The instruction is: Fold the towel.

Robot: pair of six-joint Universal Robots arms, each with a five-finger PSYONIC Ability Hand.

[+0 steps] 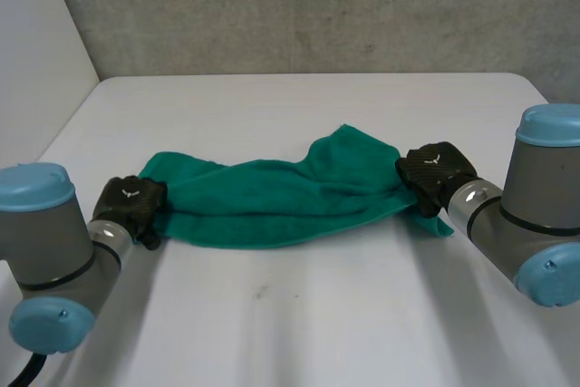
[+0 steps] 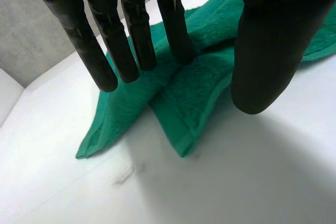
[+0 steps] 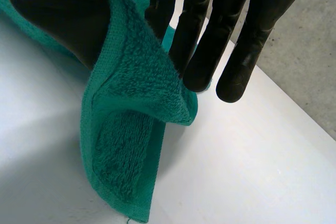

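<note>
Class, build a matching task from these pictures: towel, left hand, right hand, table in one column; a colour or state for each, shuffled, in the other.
1 towel
2 left hand
3 right hand
4 table

A white
B pinching a lifted towel end
C green
D straight fingers resting on towel

Pairs: 1-C, 2-D, 3-B, 4-A

1. Towel point(image 1: 281, 197) lies on table point(image 1: 299, 314), mid-depth, bunched in a band running left to right.
2. Left hand point(image 1: 131, 204) at towel's left end, over the cloth; two corners lie flat on the table beyond it.
3. Right hand point(image 1: 435, 174) at towel's right end; that end sits raised between thumb and fingers point(image 3: 202, 51), with a corner hanging below.
4. Wall point(image 1: 317, 6) behind table's far edge.
</note>
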